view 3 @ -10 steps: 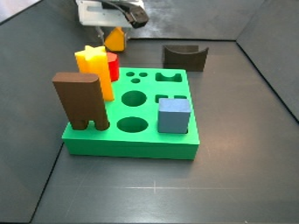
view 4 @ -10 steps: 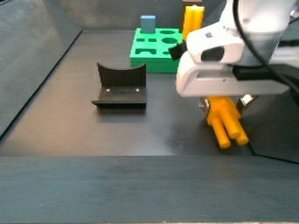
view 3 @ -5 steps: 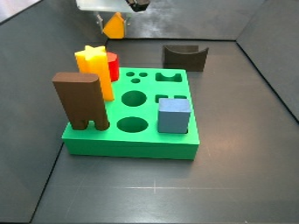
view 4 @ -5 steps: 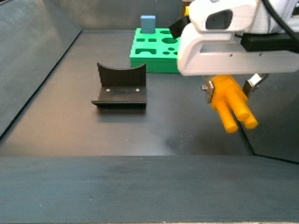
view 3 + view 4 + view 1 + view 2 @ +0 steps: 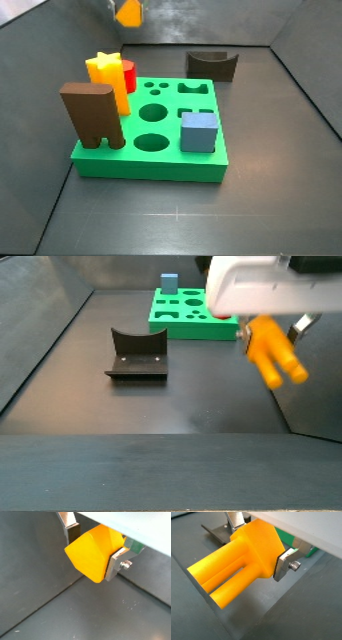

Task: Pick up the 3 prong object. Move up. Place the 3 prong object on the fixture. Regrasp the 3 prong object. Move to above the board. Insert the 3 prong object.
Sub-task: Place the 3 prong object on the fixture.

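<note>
3 prong object (image 5: 238, 559) clamped between gripper (image 5: 261, 547) fingers, clear of floor. Hanging beside the fixture (image 5: 136, 353), apart from it.

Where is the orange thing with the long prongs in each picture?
Wrist view: the 3 prong object fills the middle, clamped between the gripper fingers.
Wrist view: it is centred, prongs pointing away.
Side view: only its orange tip shows at the top edge.
Side view: it hangs at the right, off the floor.
Shared landmark: the board.
</note>
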